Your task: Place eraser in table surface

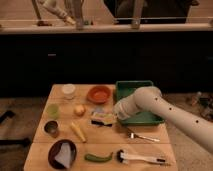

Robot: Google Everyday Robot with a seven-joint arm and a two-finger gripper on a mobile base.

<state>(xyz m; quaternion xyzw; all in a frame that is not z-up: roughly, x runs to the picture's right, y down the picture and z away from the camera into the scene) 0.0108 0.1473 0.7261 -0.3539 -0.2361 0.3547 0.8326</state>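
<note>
Camera view puts my pincer (113, 116) in the air near the middle of the surface (145, 149), at the end of the white arm (170, 112) that reaches in from the right across the front of the green tray (131, 86). Whether the pincer is spread or closed I cannot tell; the bulk of the wrist hides it. The eraser (103, 120) sits right at its tip, a small tan block with a dark base, and it looks to be still well above the planks. I judge the arm must come lower before the placing step, because a drop from height would let the block tumble.

Just behind the eraser lies the blue-grey sponge pad (98, 110), close enough that I would watch for a nudge. The yellow fruit (79, 109) is a little further left, and the orange bowl (99, 93) is behind. A fork (142, 136) lies to the right in front of the tray, well apart from the brush (140, 159) at the near edge. The spot chosen is a bare patch between these things, which makes sense for a clean set-down.
</note>
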